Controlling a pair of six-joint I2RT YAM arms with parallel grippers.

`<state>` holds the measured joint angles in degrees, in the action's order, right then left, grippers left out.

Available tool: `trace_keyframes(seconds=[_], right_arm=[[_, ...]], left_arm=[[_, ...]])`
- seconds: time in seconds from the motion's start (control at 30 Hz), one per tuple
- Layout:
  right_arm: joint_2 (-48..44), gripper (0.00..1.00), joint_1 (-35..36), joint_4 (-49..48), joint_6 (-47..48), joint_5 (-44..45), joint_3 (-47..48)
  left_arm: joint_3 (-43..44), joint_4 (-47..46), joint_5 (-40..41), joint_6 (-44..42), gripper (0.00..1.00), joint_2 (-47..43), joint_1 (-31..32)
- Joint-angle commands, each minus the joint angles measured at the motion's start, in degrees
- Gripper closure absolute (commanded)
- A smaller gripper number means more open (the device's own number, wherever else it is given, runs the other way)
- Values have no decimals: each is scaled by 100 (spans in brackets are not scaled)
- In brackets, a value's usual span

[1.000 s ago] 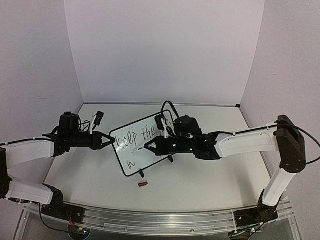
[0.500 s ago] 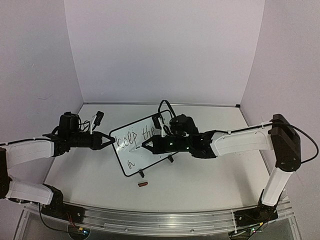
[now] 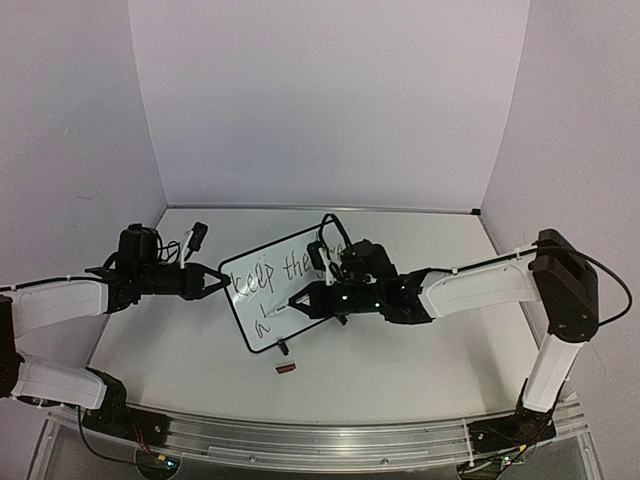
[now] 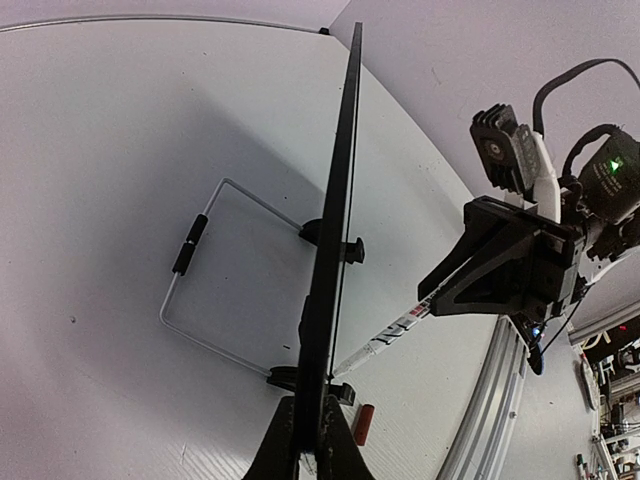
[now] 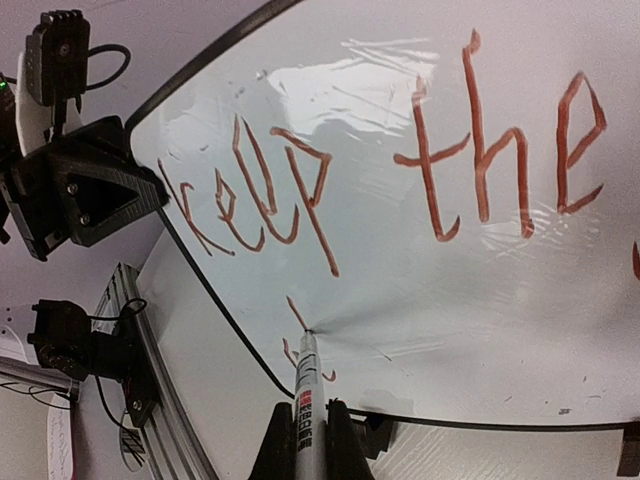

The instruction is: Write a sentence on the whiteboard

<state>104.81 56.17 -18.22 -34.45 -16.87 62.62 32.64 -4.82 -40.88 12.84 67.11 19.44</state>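
The whiteboard (image 3: 250,300) stands tilted on the table and shows edge-on in the left wrist view (image 4: 340,180). My left gripper (image 3: 222,283) is shut on its left edge (image 4: 322,440). The sentence (image 3: 275,272) reads "keep the" and a further word, partly hidden by my right arm, in reddish-brown lettering (image 5: 478,130). Below it, at the lower left, are a few short strokes (image 5: 297,312). My right gripper (image 3: 305,298) is shut on a white marker (image 5: 305,390). Its tip touches the board at the end of one short stroke.
A small red marker cap (image 3: 286,369) lies on the table in front of the board, also in the left wrist view (image 4: 363,425). A wire stand (image 4: 190,245) lies behind the board. A metal rail (image 3: 320,440) runs along the near edge.
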Motion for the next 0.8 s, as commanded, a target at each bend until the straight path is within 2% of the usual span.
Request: trace_keyframes(seconds=[0.0, 0.33, 0.77], right_arm=[[10, 100, -22, -101, -157, -39, -249], [-14, 100, -25, -89, -267, -3, -539], [-712, 100, -26, -67, -75, 403, -378]], left_arm=[[181, 56, 353, -265, 100, -47, -42], [181, 62, 344, -263, 100, -60, -46], [174, 64, 342, -256, 100, -78, -46]])
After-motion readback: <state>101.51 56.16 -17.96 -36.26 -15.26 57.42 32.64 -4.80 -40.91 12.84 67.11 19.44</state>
